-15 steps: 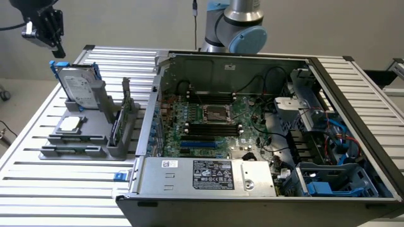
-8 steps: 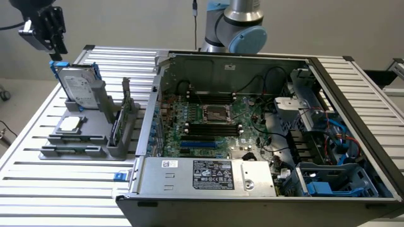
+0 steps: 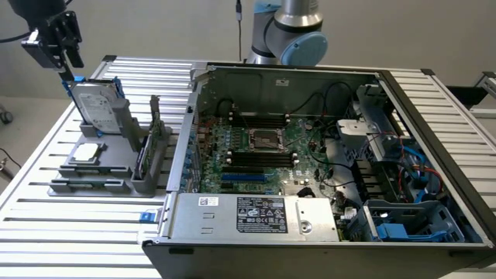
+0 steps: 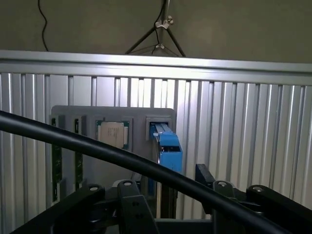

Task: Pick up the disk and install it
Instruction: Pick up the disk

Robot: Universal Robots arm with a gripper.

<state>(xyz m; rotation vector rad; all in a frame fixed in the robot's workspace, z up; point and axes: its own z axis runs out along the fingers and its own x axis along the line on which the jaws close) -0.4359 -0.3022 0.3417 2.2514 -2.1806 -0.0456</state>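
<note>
Hovering over disk (image 3: 94,104), tool (image 3: 66,63) was open, empty; rack (image 3: 116,144) at case's (image 3: 279,87) 9 o'clock held disk upright for grabbing.

The disk (image 3: 99,107) is silver metal, its carrier (image 4: 169,148) blue plastic, the ribbed table (image 3: 78,232) matt metal.

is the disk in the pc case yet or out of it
Out. The disk stands on edge in a slot of the grey holder on the table, at the exterior view's left of the open case.
</note>
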